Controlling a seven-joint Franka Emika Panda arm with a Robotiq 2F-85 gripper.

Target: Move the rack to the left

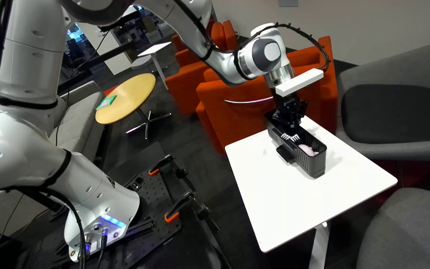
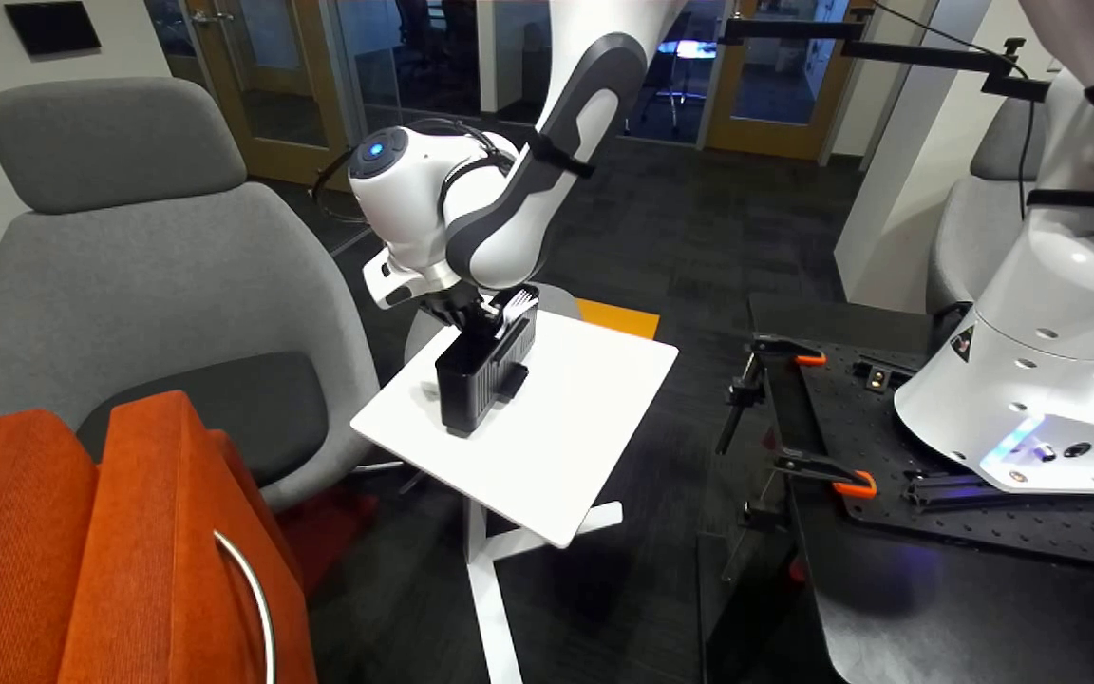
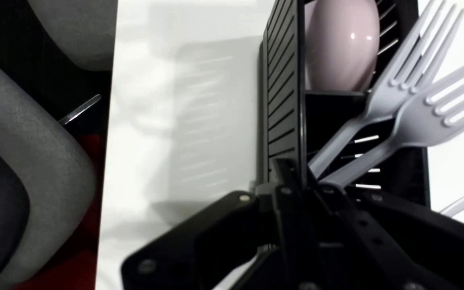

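In both exterior views we see the black slotted cutlery rack (image 1: 308, 161) upright over the white surface (image 1: 267, 201), nearer the side by the grey armchair (image 2: 167, 256); whether its base touches down we cannot tell. In the wrist view we find the end effector (image 3: 302, 181) clenched on the rack's long wall on that same side, the wall pinched between its fingers (image 3: 283, 171). Two pale grey forks (image 3: 419, 125) slant from the compartment beside it, tines past the opposite rim. We see a glossy pink rounded object (image 3: 344, 44) in the next compartment.
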